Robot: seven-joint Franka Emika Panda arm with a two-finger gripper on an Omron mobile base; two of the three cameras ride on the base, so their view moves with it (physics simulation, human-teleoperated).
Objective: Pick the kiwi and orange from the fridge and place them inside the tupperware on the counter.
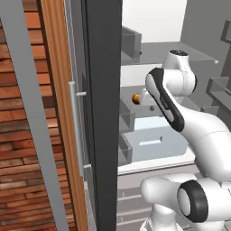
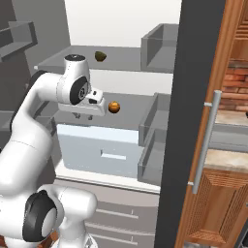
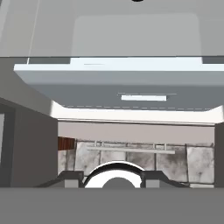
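The fridge (image 2: pixel 193 97) stands open, its dark door edge toward me. The orange (image 2: pixel 114 107) (image 1: pixel 135 98) rests on the middle shelf. The kiwi (image 2: pixel 100 56) lies on the shelf above, further back. My gripper (image 2: pixel 83 116) (image 1: pixel 150 107) hangs just left of the orange at about its height, fingers pointing down, a small gap away from it. In the hand view my gripper (image 3: pixel 112 178) is open, and I see nothing between the fingertips. A strip of the counter (image 2: pixel 228 159) shows past the door. The tupperware is partly in view.
A pale drawer (image 2: pixel 101 150) (image 3: pixel 118 83) juts out right below the hand. Grey door bins (image 2: pixel 155 121) (image 1: pixel 126 117) stand close on the door side. The silver bar handle (image 2: pixel 206 145) (image 1: pixel 74 131) runs down the door. A brick wall (image 1: pixel 27 149) is at the left.
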